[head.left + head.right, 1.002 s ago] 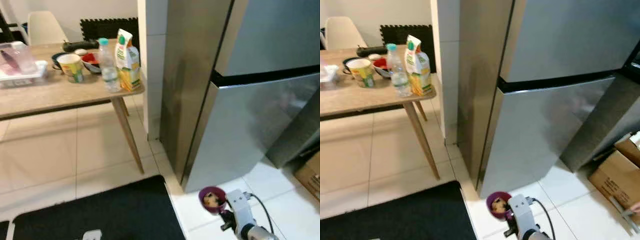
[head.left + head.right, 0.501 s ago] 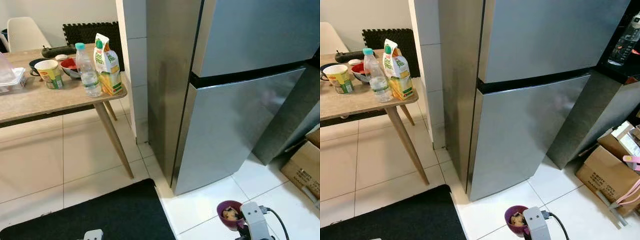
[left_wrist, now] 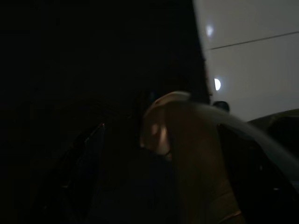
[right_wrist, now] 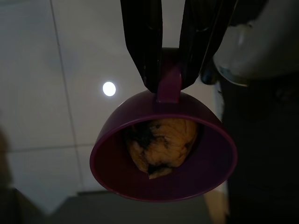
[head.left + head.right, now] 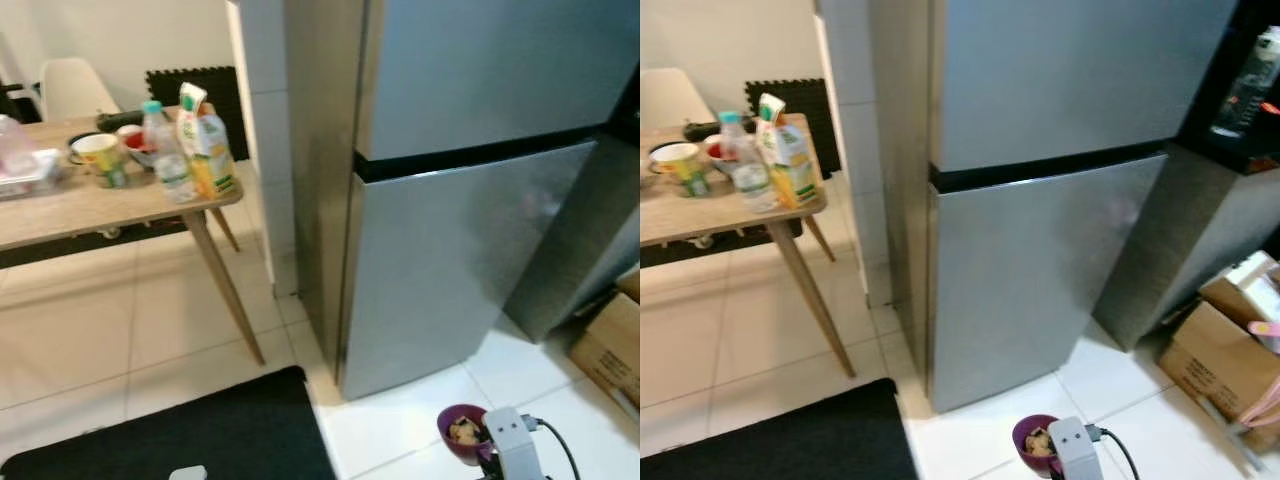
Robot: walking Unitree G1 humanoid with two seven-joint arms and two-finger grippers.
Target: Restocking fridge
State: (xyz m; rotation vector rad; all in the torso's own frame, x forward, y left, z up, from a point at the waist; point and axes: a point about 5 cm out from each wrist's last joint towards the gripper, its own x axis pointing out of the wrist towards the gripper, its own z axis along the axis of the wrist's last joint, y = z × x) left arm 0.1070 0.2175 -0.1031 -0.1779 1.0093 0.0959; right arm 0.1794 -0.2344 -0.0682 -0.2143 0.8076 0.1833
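A: Right wrist view: the right gripper (image 4: 169,70) has its two black fingers closed on the small handle tab of a purple bowl (image 4: 163,149), which holds a yellowish lump of food (image 4: 161,140). Is that a safe hold?

B: It looks thin. The bowl hangs from one tab, low over the white floor tiles, so a jolt could swing it and tip the food out.

A: And the fridge (image 5: 470,200)?

B: It stands just ahead, both doors shut. The lower door (image 5: 1040,270) must be opened before anything goes in, and the loaded arm cannot do that without risking a spill.

A: The left gripper, then?

B: The left wrist view is too dark to tell how its fingers stand; that arm seems to hang idle.

A: Other hazards?

B: The black mat's (image 5: 200,430) edge underfoot, and the cardboard box (image 5: 1220,360) to the right, near where the door would swing.
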